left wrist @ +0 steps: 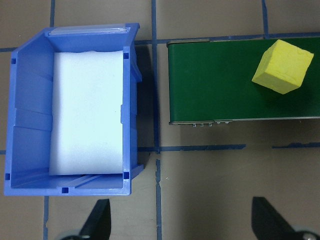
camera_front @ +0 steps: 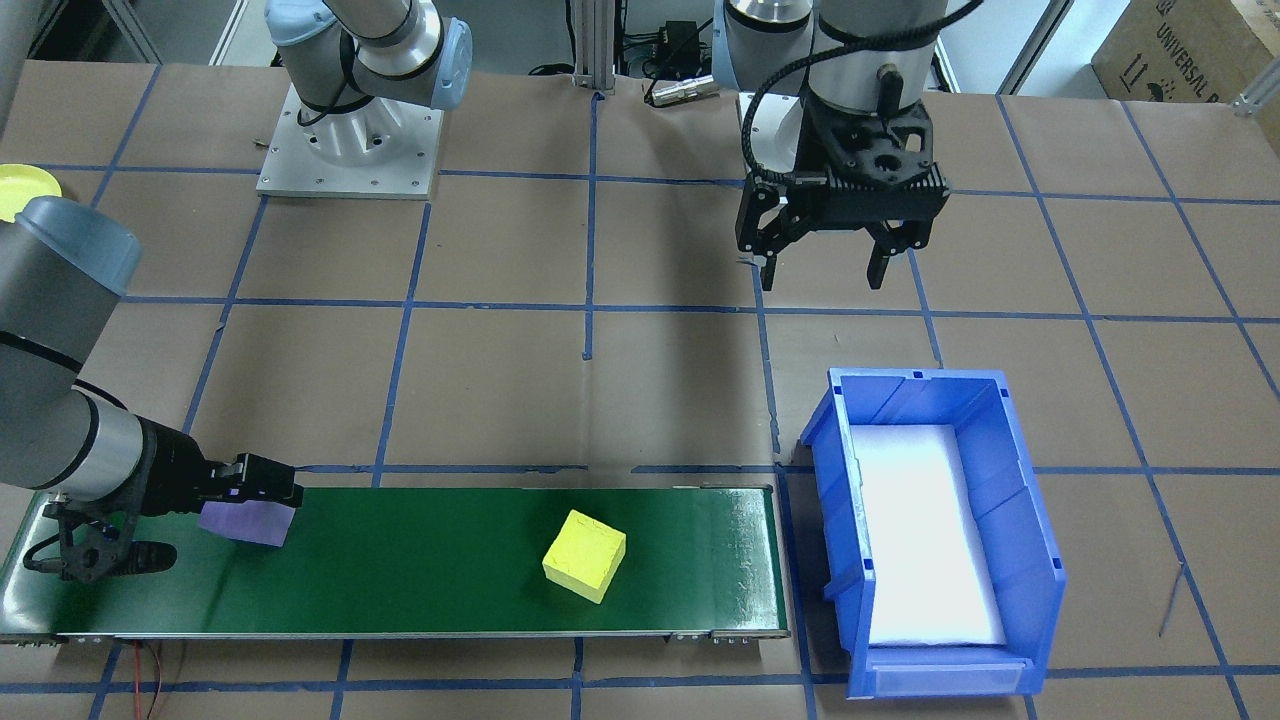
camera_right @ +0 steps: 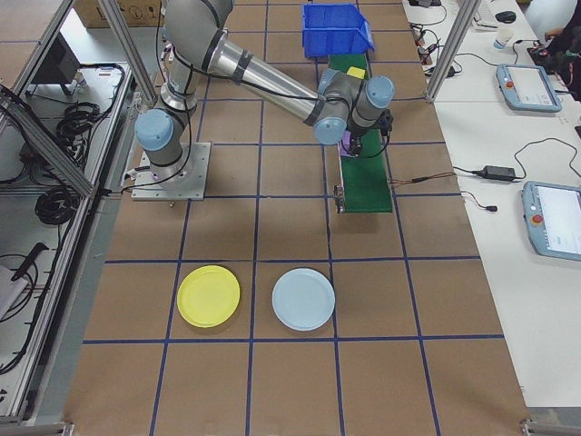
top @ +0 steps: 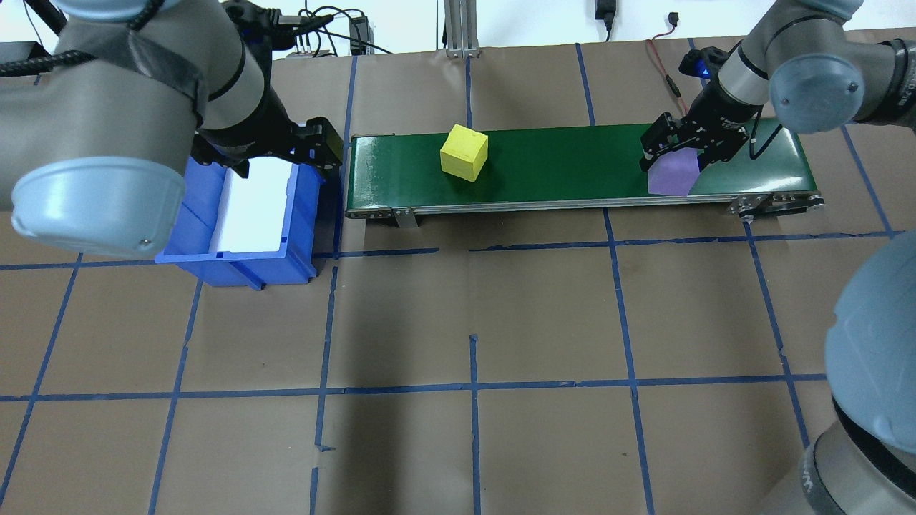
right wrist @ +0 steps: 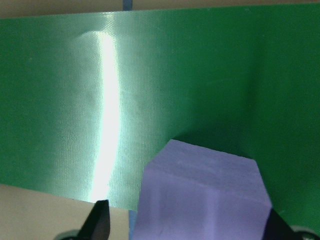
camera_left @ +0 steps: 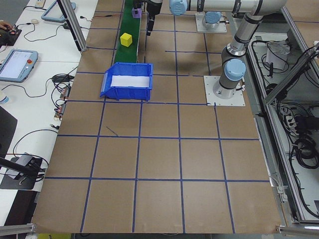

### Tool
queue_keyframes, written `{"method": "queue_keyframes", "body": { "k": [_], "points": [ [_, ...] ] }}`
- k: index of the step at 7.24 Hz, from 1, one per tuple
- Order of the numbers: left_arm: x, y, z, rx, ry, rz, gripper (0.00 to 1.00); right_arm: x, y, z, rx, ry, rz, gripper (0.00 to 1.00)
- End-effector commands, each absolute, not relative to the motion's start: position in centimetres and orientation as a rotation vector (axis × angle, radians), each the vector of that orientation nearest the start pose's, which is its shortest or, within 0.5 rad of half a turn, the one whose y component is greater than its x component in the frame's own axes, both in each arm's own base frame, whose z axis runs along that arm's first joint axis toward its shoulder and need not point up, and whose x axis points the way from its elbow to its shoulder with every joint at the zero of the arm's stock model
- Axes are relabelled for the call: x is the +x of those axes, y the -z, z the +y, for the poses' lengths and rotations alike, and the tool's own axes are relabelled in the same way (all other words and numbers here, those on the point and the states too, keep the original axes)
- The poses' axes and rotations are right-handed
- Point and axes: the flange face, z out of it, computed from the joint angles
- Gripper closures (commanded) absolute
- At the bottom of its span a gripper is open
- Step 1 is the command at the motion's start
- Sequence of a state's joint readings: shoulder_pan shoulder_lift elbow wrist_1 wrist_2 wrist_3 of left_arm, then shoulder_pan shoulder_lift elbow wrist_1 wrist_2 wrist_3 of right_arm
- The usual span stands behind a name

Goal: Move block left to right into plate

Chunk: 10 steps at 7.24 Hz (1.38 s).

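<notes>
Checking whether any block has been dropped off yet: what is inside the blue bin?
Only a white foam liner shows on the floor of the blue bin; no block is there. Anything beneath the liner is hidden.

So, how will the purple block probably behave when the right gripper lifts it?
The purple block looks like matte foam, so probably light and not slippery. Its flat faces suggest it will not roll. The right gripper sits around it, and soft foam may squash slightly.

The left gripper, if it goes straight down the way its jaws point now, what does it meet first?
Probably the bare brown table. The open left gripper hangs beside the blue bin, not over it, though depth is uncertain.
</notes>
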<state>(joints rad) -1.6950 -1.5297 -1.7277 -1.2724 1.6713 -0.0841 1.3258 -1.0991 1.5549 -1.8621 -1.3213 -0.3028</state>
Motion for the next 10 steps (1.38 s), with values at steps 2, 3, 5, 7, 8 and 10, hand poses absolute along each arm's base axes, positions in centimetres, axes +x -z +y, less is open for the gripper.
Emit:
{"method": "queue_keyframes", "body": {
  "k": [2, 3, 5, 7, 8, 10],
  "points": [
    [-18.1, -44.4, -47.0, 0.074, 0.253, 2.993, 0.00, -0.4, -25.3, -65.0, -0.065, -0.135, 2.893, 0.61],
    [-17.9, -45.2, -47.5, 0.193, 0.271, 2.975, 0.00, -0.6, -26.3, -65.1, -0.073, -0.105, 2.915, 0.63],
    [-17.6, -49.4, -47.2, 0.274, 0.397, 2.946, 0.00, -5.1, -28.4, -65.8, -0.062, -0.063, 3.025, 0.63],
    [-16.7, -49.8, -46.7, 0.245, 0.379, 2.945, 0.00, -16.2, -29.2, -63.8, -0.010, -0.050, 3.072, 0.63],
    [-16.8, -49.4, -46.7, 0.252, 0.355, 2.947, 0.00, -23.3, -29.8, -61.2, -0.069, -0.065, 3.111, 0.63],
    [-16.3, -46.6, -47.3, 0.245, 0.262, 2.958, 0.00, -34.9, -29.7, -55.7, -0.089, -0.044, 3.135, 0.63]
  ]
}}
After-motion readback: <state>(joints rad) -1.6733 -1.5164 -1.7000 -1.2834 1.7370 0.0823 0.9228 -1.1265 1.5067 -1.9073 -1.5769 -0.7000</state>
